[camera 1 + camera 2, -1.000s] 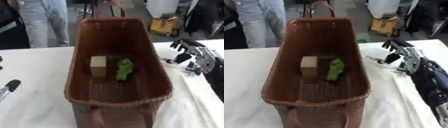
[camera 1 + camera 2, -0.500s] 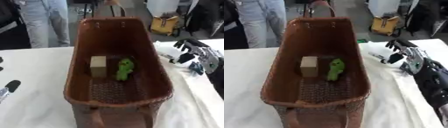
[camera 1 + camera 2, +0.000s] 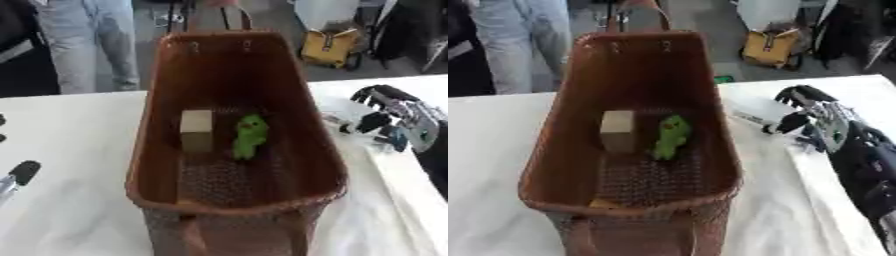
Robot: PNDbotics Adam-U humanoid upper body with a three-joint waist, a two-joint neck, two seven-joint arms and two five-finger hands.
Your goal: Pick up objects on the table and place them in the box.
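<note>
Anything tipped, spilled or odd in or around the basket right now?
Nothing stands out. The basket sits upright with a tan block and green toy on its floor, side by side. The right hand hovers beside it over a white item.

The basket [image 3: 710, 165] stands in the middle of the bench [image 3: 500, 150], running from near edge to far edge. Inside it, a block [image 3: 618, 131] lies left of a toy [image 3: 670, 136], just beside it. The right hand [image 3: 820, 120] is right of the basket, toward the bench's right edge.
</note>
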